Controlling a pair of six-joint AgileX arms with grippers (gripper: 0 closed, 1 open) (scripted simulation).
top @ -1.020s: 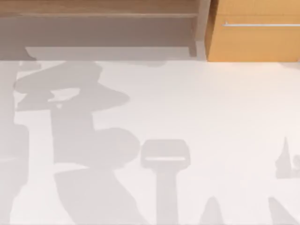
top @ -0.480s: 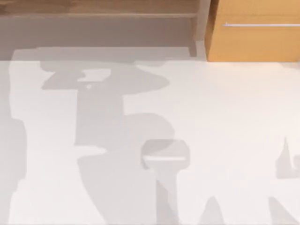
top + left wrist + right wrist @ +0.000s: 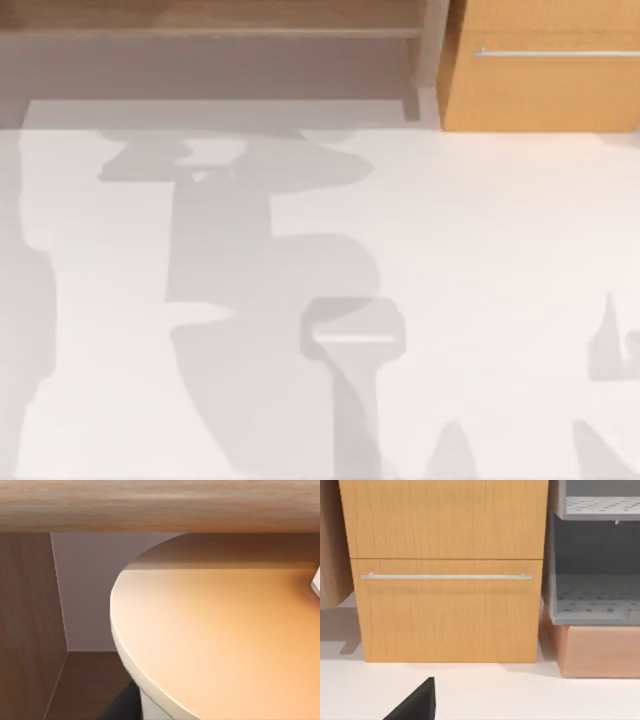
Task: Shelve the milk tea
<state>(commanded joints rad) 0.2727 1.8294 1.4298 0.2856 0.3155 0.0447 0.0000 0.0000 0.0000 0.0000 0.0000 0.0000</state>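
Milk tea (image 3: 220,645) lid is sitting just under the shelf board (image 3: 160,505), so I'd be keeping it level going in; gripper state: can't tell.

The milk tea (image 3: 225,645), its flat orange-tan lid close under the left claw's camera, sits inside a wooden shelf compartment.

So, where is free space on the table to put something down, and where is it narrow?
The white table lies bare from the wooden shelf unit and orange cabinet at the back to the near edge. It is tight inside the shelf compartment, where the milk tea lid sits close beneath the upper board.
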